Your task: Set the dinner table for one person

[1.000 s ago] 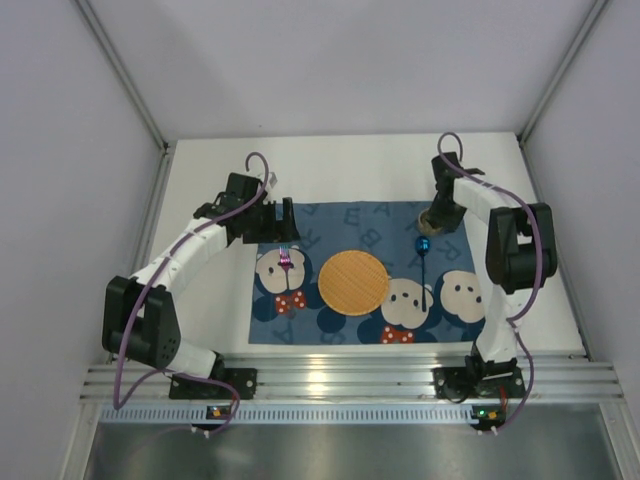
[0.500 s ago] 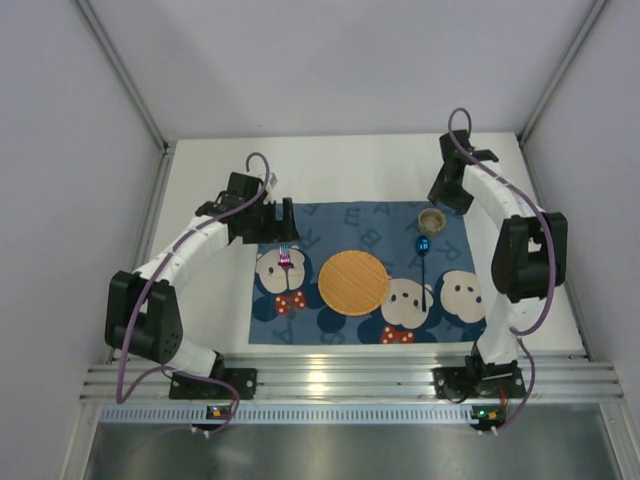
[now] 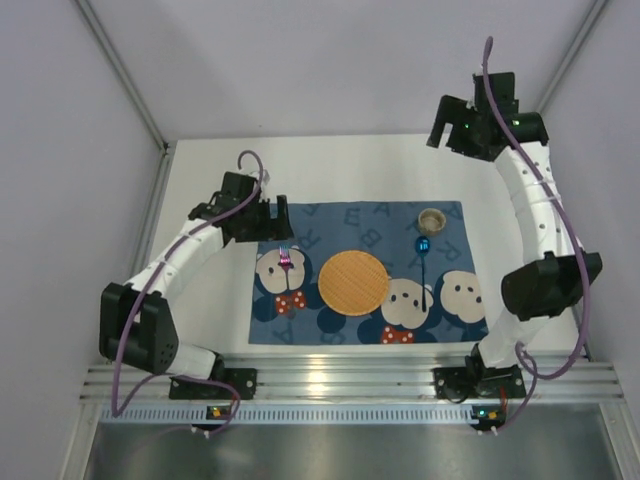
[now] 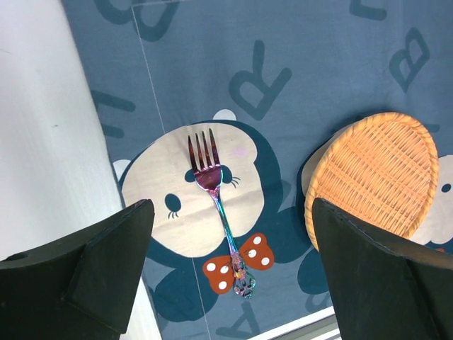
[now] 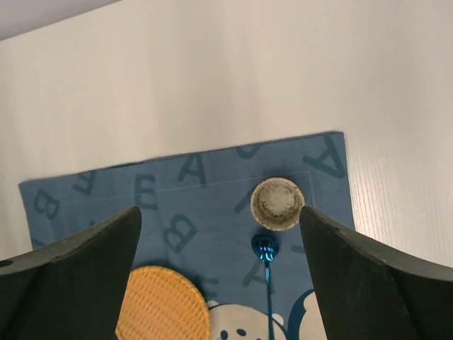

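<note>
On the white dinner table (image 3: 200,210) lies a dark blue mouse-print placemat (image 3: 345,230). At its middle sits a round orange woven plate (image 3: 353,282) (image 4: 374,177) (image 5: 163,304). An iridescent fork (image 3: 286,259) (image 4: 216,198) lies left of the plate. A blue spoon (image 3: 424,262) (image 5: 265,263) lies right of it, with a small beige cup (image 3: 432,218) (image 5: 277,203) upright just beyond the spoon's bowl. My left gripper (image 3: 278,217) (image 4: 230,273) hovers open above the fork. High above the table's far right, my right gripper (image 3: 452,132) (image 5: 221,283) is open and empty.
Grey enclosure walls stand on both sides and at the back. Bare white tabletop runs behind the placemat (image 5: 212,92) and along its left edge (image 4: 49,142). An aluminium rail (image 3: 340,380) with both arm bases borders the near edge.
My right gripper has let go of the cup, opened wide, and risen up and back toward the far right. The cup stays on the placemat. The left arm has barely moved.
</note>
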You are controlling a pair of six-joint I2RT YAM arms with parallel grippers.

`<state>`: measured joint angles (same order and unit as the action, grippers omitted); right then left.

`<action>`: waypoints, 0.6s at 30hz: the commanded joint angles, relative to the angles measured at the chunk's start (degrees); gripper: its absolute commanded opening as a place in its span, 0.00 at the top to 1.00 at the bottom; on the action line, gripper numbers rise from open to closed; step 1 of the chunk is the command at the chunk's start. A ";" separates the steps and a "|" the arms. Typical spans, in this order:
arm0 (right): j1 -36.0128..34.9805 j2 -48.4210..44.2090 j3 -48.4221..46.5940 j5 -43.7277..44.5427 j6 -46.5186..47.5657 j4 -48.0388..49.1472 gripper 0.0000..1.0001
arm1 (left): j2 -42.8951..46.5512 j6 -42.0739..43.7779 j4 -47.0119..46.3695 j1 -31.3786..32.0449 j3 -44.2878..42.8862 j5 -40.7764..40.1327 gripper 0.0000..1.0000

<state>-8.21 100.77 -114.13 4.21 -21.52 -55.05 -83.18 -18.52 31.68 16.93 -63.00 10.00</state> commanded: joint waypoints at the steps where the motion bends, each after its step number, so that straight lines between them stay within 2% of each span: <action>1: -1.54 -8.46 -1.29 -8.33 6.82 -2.80 0.06 | 5.03 -0.02 1.62 -0.23 -0.72 -2.87 0.02; 2: -2.42 -11.44 5.43 -7.99 7.62 -0.35 0.01 | 6.61 0.07 2.15 -0.32 -0.81 -3.66 0.02; 4: -4.27 -21.55 15.28 -6.85 8.77 8.84 0.00 | 9.07 -0.46 2.77 -0.23 -0.20 -6.38 0.02; 5: -4.36 -25.06 27.17 -6.50 8.77 12.64 0.00 | 11.35 -0.72 3.12 -0.23 0.77 -9.88 0.01; 7: -4.36 -35.43 39.62 -5.79 5.46 24.91 0.00 | 12.25 -1.42 5.22 -0.23 1.30 -17.87 0.02; 8: -4.36 -38.69 50.38 -6.83 4.91 29.08 0.00 | 13.38 -1.95 7.06 -0.32 2.17 -25.48 0.02; 9: -4.62 -44.90 55.19 -7.98 4.91 37.56 0.00 | 14.26 -2.91 7.25 -0.32 2.88 -27.82 0.02; 11: -5.06 -50.91 66.59 -8.61 2.90 44.73 0.00 | 19.16 -3.27 6.12 -0.32 6.38 -30.55 0.01; 12: -5.50 -55.98 69.54 -7.82 1.58 49.64 0.00 | 21.19 -3.19 3.85 -0.32 7.97 -30.48 0.01; 14: -5.68 -59.80 74.90 -5.53 -2.03 51.52 0.00 | 26.89 -1.96 0.33 -0.32 13.22 -28.99 0.02; 17: -5.68 -63.50 74.15 -6.31 0.59 46.10 0.00 | 33.68 -1.25 -6.70 -0.32 20.09 -23.38 0.01; 18: -5.77 -65.07 73.35 -6.93 2.25 43.82 0.00 | 35.00 1.53 -8.90 -0.23 21.50 -17.36 0.01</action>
<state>-13.15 39.64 -37.98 -2.35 -20.58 -17.56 -52.18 -20.16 31.92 16.73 -45.04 -13.72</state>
